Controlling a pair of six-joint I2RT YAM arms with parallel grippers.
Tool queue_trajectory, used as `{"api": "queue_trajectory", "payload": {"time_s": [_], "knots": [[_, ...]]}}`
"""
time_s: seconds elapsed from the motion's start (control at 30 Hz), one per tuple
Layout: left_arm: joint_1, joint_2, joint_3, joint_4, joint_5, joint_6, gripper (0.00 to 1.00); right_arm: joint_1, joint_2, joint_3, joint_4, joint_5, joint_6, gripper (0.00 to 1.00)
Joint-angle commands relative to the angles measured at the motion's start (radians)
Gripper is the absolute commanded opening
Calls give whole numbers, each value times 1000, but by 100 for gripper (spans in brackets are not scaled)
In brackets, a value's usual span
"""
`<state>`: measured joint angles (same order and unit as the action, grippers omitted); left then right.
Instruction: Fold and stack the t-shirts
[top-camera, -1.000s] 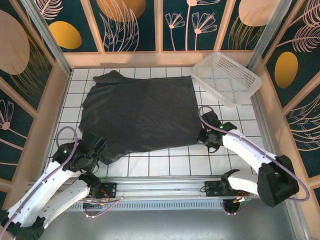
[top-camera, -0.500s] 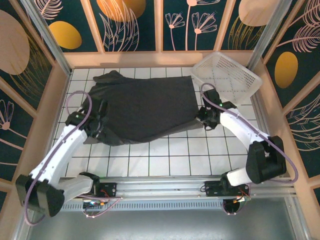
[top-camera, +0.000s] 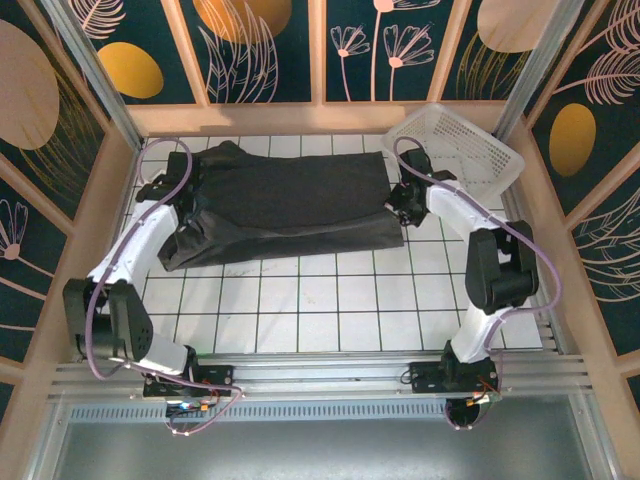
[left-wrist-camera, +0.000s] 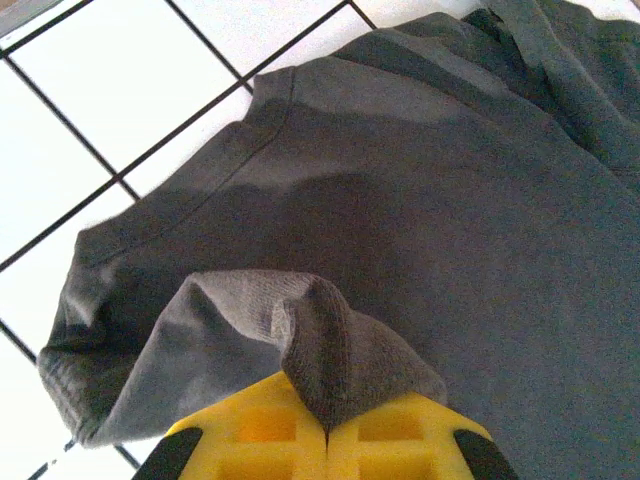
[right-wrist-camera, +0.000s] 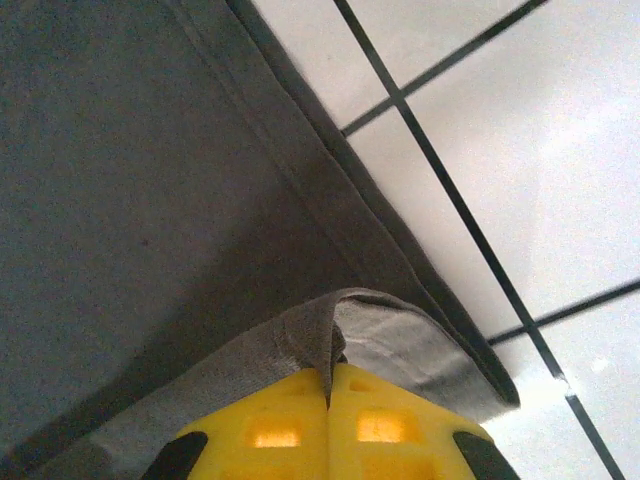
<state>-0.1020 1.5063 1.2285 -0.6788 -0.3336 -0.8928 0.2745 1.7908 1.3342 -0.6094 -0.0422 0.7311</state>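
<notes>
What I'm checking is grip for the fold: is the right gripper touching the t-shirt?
Touching. The right wrist view shows the right gripper shut on a pinched fold of the t-shirt.

Floor: white tiles (top-camera: 330, 300) with dark grid lines are laid throughout.
Walls: dark teal panels (top-camera: 290, 75), printed with orange ovals and pale leaves, are set in light wooden frames (top-camera: 316, 50).
Near edge: a metal rail (top-camera: 320, 378) is fitted.

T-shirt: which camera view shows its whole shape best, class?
The top external view: the whole t-shirt shows, doubled over. The left wrist view shows a sleeve and a fold pinched in the left gripper; the right wrist view shows a hemmed edge pinched in the right gripper.
</notes>
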Motion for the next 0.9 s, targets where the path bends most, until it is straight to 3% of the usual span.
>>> {"api": "queue_trajectory", "payload": {"time_s": [0.0, 0.83, 0.87], "knots": [[17, 50, 51, 58, -13, 95, 0, -6, 43, 57, -9, 39, -18, 0], [45, 408, 313, 121, -18, 332, 0, -11, 219, 186, -32, 64, -28, 0], [45, 424, 326, 120, -7, 349, 0, -13, 225, 193, -34, 63, -32, 4]]}}
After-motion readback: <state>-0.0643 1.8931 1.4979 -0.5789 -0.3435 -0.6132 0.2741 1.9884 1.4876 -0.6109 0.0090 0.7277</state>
